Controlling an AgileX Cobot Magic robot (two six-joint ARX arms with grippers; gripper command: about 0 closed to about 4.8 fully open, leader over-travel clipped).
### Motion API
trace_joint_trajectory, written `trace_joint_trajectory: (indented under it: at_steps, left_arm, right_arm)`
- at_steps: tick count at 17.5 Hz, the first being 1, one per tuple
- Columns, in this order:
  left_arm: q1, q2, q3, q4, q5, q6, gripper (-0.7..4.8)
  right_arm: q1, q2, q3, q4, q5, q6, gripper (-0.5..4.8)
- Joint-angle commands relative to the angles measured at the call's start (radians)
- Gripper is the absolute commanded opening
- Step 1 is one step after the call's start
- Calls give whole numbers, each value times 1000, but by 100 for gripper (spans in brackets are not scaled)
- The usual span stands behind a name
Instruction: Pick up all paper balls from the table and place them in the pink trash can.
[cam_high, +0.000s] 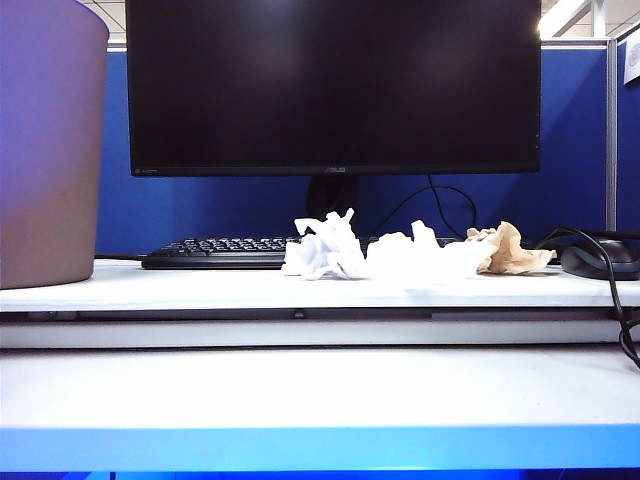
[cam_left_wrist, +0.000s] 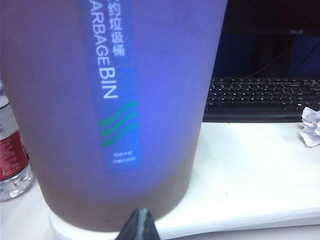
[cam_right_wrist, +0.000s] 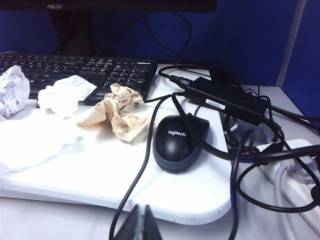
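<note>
Table (cam_high: 200, 290) top is white, set against a blue partition, with a dark monitor (cam_high: 333, 85) and black keyboard (cam_high: 215, 253) behind. We see the pink trash can (cam_high: 50, 150) standing at nine o'clock in the exterior view. Three white paper balls (cam_high: 322, 250) (cam_high: 415, 258) and a tan paper ball (cam_high: 510, 250) lie in a row near centre, the mouse (cam_high: 600, 258) at three o'clock. Our left claw (cam_left_wrist: 140, 225) sits just before the trash can, tips pressed together. Our right claw (cam_right_wrist: 140, 225), tips also together, sits near the table edge, the tan ball beyond at eleven o'clock.
</note>
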Motion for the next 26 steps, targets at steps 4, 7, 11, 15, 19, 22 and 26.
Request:
trace_joint_trajectory:
  at_steps: [4,7,11,15,19,22,26]
  left_arm:
    - [1,-2,0,19,22,-55,-5]
    - [1,-2,0,63,101,-300,-6]
    - [-8,-2,1,439,512,-678,-6]
    - [-57,-2,83,703,410,-882,-6]
    - [-58,199,409,658,516,-867,-6]
    - [-58,445,676,660,702,-788,-6]
    - [-130,984,1141,516,1058,-774,-6]
  right_arm:
    - [1,-2,-3,19,-175,61,-5]
    - [1,-2,-3,71,-225,117,-5]
    - [1,-2,-3,252,-217,412,-5]
    - [1,-2,-3,354,-214,441,-5]
    - [1,-2,-3,392,-211,516,-5]
    - [1,-2,-3,432,-206,555,-5]
    - [1,-2,-3,468,-206,652,-5]
